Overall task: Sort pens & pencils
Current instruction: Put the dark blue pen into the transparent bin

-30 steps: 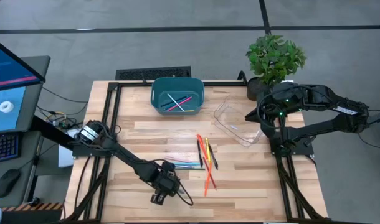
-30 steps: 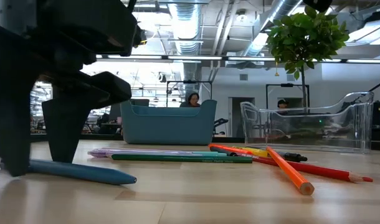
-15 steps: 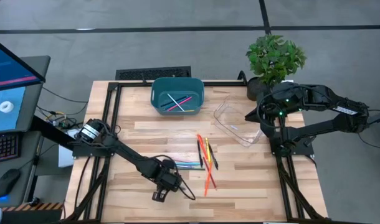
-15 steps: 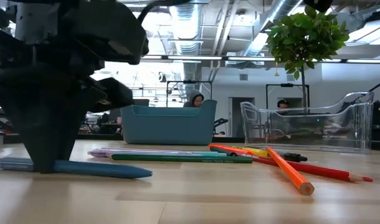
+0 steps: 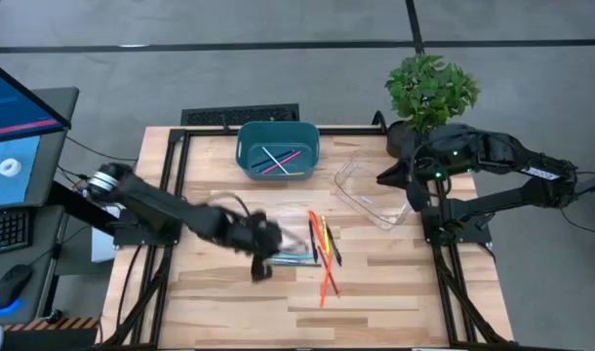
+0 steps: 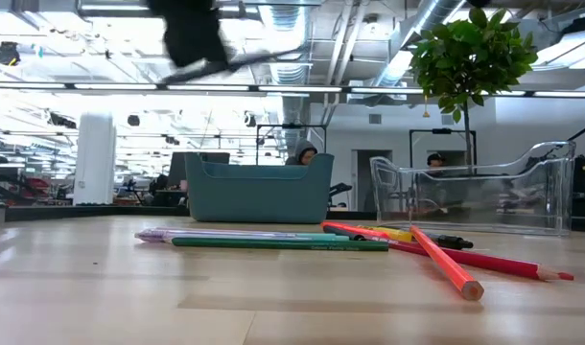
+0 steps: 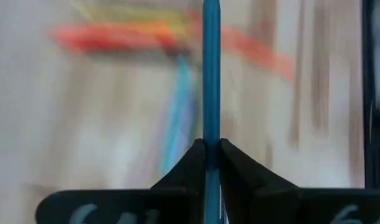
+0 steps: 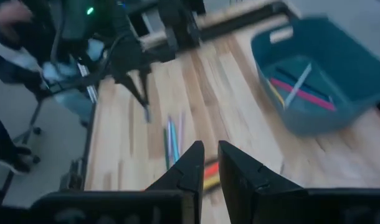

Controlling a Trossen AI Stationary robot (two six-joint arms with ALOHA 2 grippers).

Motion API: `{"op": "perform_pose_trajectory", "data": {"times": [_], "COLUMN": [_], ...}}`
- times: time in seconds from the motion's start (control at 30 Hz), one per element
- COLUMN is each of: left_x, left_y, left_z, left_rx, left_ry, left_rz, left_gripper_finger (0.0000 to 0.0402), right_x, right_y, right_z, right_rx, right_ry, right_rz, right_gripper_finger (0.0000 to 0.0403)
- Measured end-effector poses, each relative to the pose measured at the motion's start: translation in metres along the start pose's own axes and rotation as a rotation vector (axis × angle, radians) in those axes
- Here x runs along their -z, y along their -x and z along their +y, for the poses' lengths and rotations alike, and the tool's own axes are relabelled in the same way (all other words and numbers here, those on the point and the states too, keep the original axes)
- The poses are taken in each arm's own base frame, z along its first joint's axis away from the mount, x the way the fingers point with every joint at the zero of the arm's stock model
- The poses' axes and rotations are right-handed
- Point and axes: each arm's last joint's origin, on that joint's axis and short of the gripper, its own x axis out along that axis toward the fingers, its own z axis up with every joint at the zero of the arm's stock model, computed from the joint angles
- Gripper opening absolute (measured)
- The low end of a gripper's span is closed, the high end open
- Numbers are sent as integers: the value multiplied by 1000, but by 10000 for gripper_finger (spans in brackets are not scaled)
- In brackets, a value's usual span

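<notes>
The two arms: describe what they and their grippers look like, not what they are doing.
Both arms are dark, slim and jointed. The left arm has a pale grey round joint near its base. The right arm carries small green lights and black cables along its links. The left gripper and the right gripper each have two dark, wedge-shaped fingers tapering to narrow tips.

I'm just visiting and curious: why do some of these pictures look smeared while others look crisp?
High view: the left arm's gripper is smeared by motion, while the teal plastic bin stays crisp. Left wrist view: the wooden table streaks, yet the blue pen clamped in that gripper looks sharp. Low view: the orange pencil is crisp; ceiling lights glare.
</notes>
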Motion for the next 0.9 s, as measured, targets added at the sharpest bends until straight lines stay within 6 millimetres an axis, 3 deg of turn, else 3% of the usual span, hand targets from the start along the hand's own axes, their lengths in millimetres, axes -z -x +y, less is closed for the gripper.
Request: {"op": "perform_pose_trajectory", "data": {"times": [0.23, 0.4, 0.5, 0.67, 0.9], "left_x": [-67, -100, -108, -110, -112], "left_y": [82, 116, 124, 121, 122], "left_z": [34, 43, 47, 56, 58], "left_rx": [-197, -238, -253, -276, -289], "left_ry": [52, -42, -76, -73, -78], "left_rz": [-593, -850, -882, -873, -884], "left_gripper_finger": [17, 17, 17, 17, 18], "right_x": [-21, -40, -55, -74, -87], "right_y": [-20, -46, -61, -82, -106], "right_z": [3, 5, 8, 10, -6], "right_rx": [-27, -73, -131, -161, -148], "right_ry": [68, 176, 240, 279, 286], "right_rz": [-131, -220, -332, -491, -576], "right_gripper_finger": [78, 129, 177, 241, 243]}}
